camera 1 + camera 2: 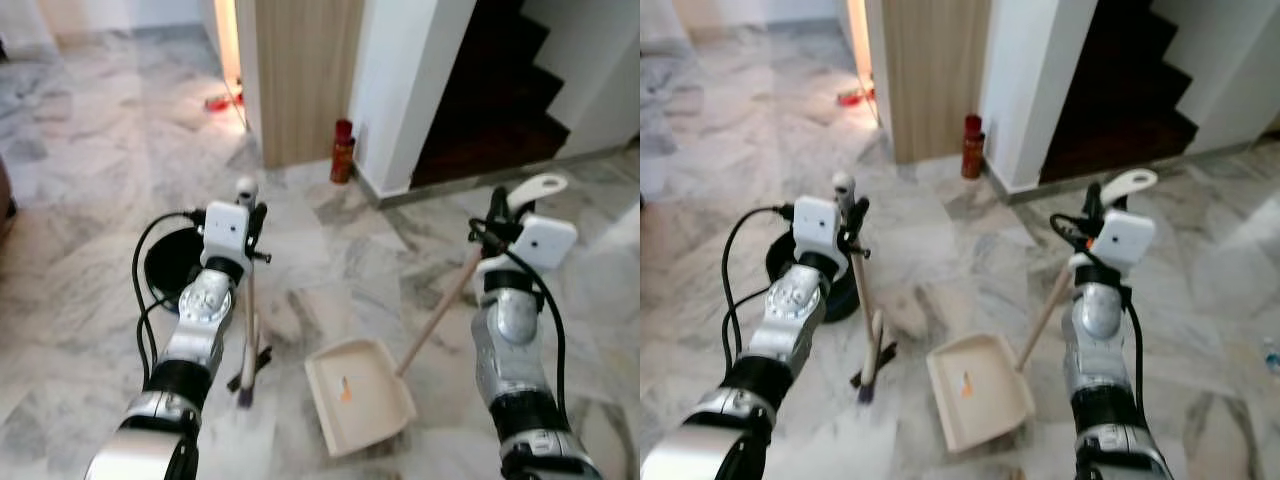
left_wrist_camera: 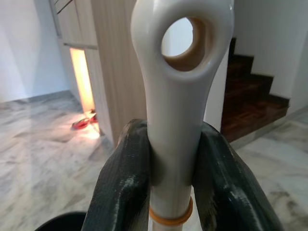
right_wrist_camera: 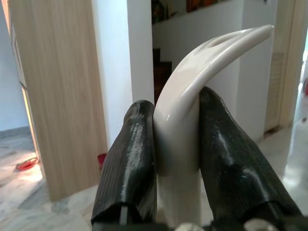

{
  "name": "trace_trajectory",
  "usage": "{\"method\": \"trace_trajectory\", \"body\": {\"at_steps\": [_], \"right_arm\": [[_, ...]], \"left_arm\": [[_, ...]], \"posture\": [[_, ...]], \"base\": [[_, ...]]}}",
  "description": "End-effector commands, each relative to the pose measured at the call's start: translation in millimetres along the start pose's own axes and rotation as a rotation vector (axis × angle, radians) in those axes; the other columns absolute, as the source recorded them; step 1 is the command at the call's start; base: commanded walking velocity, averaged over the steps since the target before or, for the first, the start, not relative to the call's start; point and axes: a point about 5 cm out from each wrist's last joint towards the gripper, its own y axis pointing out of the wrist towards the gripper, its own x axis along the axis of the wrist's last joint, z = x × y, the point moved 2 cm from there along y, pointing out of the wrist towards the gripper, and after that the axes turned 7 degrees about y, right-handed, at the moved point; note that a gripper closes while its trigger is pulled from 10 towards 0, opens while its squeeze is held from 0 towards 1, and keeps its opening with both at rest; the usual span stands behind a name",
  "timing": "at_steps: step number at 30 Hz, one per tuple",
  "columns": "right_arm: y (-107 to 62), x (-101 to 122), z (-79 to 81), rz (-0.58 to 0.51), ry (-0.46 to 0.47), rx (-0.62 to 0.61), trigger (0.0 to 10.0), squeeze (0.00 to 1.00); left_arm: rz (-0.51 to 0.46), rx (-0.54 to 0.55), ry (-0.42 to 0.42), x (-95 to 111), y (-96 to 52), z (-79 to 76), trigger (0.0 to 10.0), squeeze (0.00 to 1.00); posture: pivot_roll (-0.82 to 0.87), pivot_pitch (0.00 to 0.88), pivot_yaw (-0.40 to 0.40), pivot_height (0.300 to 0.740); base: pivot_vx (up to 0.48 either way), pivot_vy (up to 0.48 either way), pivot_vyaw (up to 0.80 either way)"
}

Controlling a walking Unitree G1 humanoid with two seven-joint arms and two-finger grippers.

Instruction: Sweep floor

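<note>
A: Where do things stand?

B: The left hand [image 1: 252, 215] is clenched round the top of the broom [image 1: 247, 330], and its bristles touch the floor [image 1: 90, 140] at about 9 o'clock of the dustpan [image 1: 358, 395]. The right hand [image 1: 497, 215] is clamped on the dustpan's long handle [image 1: 440, 308]; the pan lies flat on the marble with an orange scrap [image 1: 345, 388] already in it.

A: So what makes the stroke go well?

B: I'd say keep the pan's open lip pressed to the floor and facing the broom, then draw the bristles towards 3 o'clock in short, low strokes so nothing jumps the edge.

A: Any risks?

B: The pan looks turned a little away from the broom, so dust could slip past its corner. Also the black bin [image 1: 172, 262] sits just beside the left arm at 9 o'clock, and a wide backswing might knock it.

A: And the grips?

B: Both wrist views show the fingers [image 2: 126, 183] snug on the handles.
</note>
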Motion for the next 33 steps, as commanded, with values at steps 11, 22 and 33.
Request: {"method": "trace_trajectory", "body": {"at_steps": [11, 22, 33], "right_arm": [[-0.3, 5.7, -17.6, -0.043, -0.024, -0.058, 10.0, 0.00], [-11.9, -0.5, -31.7, -0.024, -0.080, -0.084, 10.0, 0.00], [-26.3, -0.4, -67.0, -0.006, -0.162, -0.177, 10.0, 0.00]], "left_arm": [[-0.034, 0.008, 0.013, 3.1, 5.1, 3.2, 10.0, 0.00], [0.001, -0.003, -0.017, -9.7, -3.4, -2.2, 10.0, 0.00], [0.033, -0.035, -0.063, -24.3, -20.1, -15.7, 10.0, 0.00]], "posture": [[0.13, 0.000, -0.039, 0.740], [0.10, 0.000, -0.049, 0.740], [0.06, 0.000, -0.077, 0.740]], "base": [[0.000, 0.000, -0.80], [0.000, 0.000, -0.58], [0.000, 0.000, -0.15]]}}
